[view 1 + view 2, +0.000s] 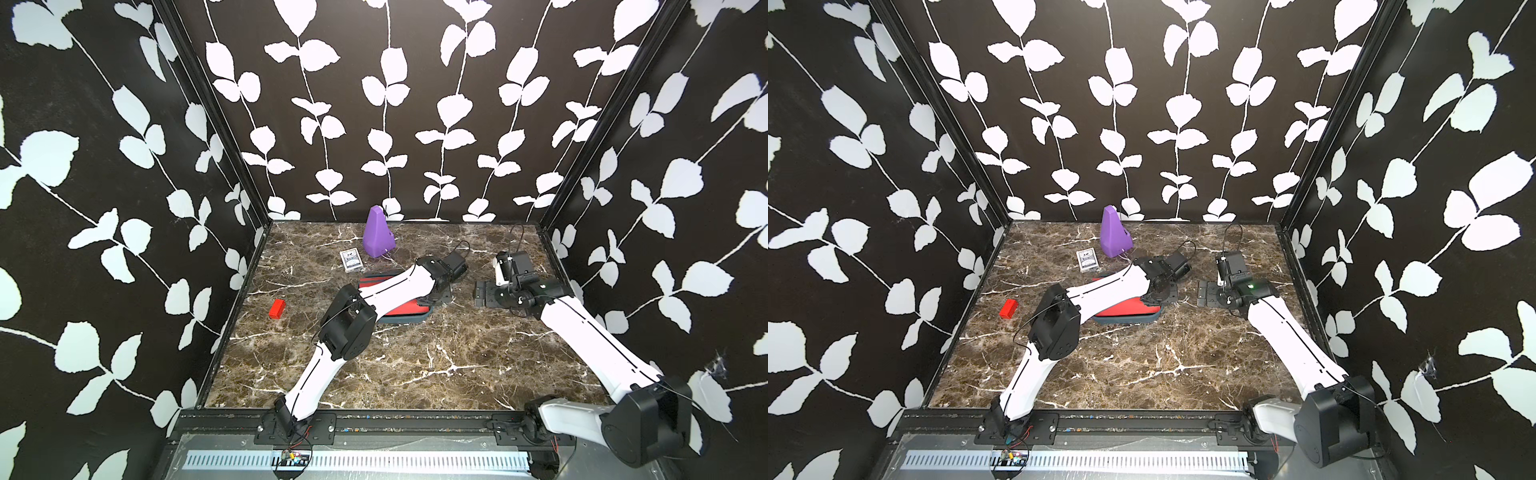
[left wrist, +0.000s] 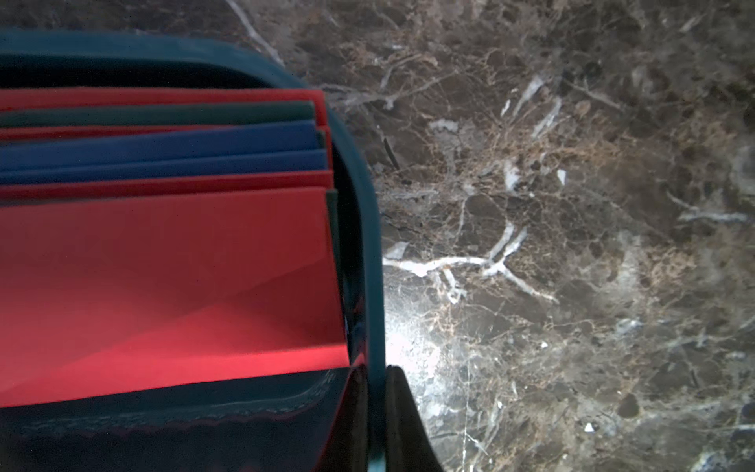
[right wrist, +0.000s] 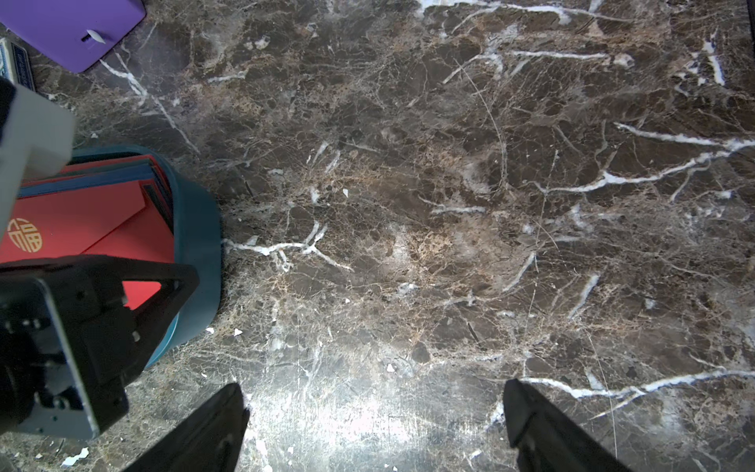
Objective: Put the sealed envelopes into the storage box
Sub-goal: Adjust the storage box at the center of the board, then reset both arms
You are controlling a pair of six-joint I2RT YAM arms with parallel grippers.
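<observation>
The teal storage box [image 2: 367,229] sits mid-table, partly hidden under my left arm in both top views [image 1: 409,319] [image 1: 1129,319]. Several sealed envelopes [image 2: 163,278] in red, navy and dark green are stacked inside it, with a red one on top [image 3: 81,220] bearing a gold emblem. My left gripper [image 2: 378,376] is shut on the box's right-hand wall, one finger inside and one outside. It shows at the box's right end in a top view [image 1: 434,297]. To the right of the box, my right gripper [image 3: 374,392] hangs open over bare marble [image 1: 484,294], holding nothing.
A purple pyramid-shaped object [image 1: 376,232] stands at the back, with a small white card pack [image 1: 349,260] just in front of it. Near the left wall lies a small red block [image 1: 277,308]. Patterned walls close in three sides of the marble table.
</observation>
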